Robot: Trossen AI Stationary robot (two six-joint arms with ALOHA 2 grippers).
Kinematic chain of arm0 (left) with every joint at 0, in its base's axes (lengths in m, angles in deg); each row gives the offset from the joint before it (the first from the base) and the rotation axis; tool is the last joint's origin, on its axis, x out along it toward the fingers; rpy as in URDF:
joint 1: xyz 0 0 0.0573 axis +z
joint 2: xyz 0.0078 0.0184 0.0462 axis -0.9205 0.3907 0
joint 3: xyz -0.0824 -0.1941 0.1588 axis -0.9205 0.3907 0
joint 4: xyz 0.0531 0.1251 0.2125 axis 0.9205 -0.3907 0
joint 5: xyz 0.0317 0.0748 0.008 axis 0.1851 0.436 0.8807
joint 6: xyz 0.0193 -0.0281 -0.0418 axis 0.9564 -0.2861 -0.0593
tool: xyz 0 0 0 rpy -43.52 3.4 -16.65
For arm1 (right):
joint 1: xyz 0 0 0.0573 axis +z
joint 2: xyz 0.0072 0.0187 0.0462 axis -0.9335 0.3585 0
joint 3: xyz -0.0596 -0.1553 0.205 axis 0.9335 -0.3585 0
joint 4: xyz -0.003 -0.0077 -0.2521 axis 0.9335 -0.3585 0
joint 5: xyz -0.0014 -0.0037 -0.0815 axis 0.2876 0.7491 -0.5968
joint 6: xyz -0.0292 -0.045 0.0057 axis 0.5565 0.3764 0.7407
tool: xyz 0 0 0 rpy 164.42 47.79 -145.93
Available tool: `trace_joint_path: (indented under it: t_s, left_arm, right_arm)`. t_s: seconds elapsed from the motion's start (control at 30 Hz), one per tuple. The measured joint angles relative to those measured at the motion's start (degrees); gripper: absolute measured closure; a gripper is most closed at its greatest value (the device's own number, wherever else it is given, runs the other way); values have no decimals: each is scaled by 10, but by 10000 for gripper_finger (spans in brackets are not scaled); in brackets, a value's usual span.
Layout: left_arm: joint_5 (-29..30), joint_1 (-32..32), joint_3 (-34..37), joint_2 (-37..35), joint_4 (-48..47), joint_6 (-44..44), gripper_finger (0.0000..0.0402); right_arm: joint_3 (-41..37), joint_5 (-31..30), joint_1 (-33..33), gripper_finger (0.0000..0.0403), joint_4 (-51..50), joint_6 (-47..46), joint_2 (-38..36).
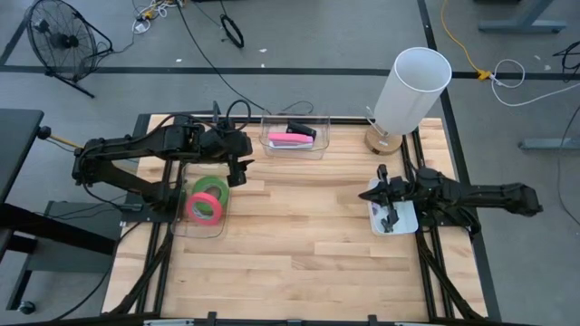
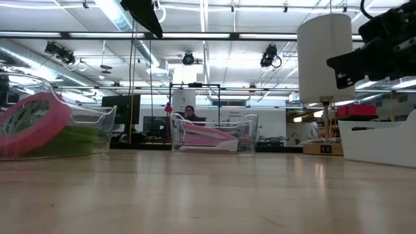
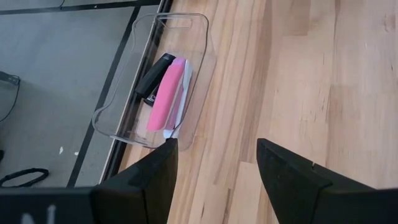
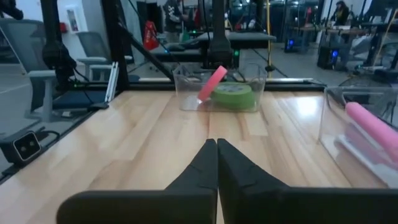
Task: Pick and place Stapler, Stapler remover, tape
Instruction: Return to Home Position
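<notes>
From above, every piece sits in a bin, so I judge the step in hand to be the retreat to home. Both arms must fold back off the table carrying nothing. Your left gripper (image 1: 240, 156) hangs just beside the left clear bin (image 1: 195, 234), where the green tape (image 1: 214, 185) and the pink tape (image 1: 201, 210) lie together. The pink stapler (image 1: 290, 139) rests in the far clear bin (image 1: 323, 149) next to a black tool (image 1: 302, 129). Your right gripper (image 1: 370, 194) hovers over the white bin (image 1: 408, 225), which holds small dark items I cannot name. The white lamp (image 1: 412, 81) stands near that arm.

At table height, the pink tape (image 2: 32, 120) leans tilted on the green tape (image 2: 75, 140). A person (image 2: 190, 114) shows far behind the far clear bin.

In the left wrist view, the fingers (image 3: 149, 180) are spread with nothing between them, above bare wood and facing the far clear bin (image 3: 109, 124).

In the right wrist view, the fingers (image 4: 199, 168) are pressed together and hold nothing. Both tapes show across the table.

I would have you raise each arm before swinging it. The left clear bin's wall is close under the left arm, and the lamp and the white bin's rim crowd the right.
</notes>
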Motion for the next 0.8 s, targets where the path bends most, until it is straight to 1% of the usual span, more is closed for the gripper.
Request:
trace_joint_path:
  t_s: [0.13,0.33,0.47,0.7,0.8]
  left_arm:
    - [0,0,0,0,0,0,181]
    - [0,0,0,0,0,0,181]
    - [0,0,0,0,0,0,181]
    - [0,0,0,0,0,0,181]
    - [0,0,0,0,0,0,181]
  right_arm:
    - [0,0,0,403,-13,0,-39]
    - [0,-5,0,403,-62,-2,-95]
    - [0,-5,2,403,-61,-9,-122]
    - [0,-7,32,403,-61,-11,-123]
    - [0,-28,45,403,-65,-13,-123]
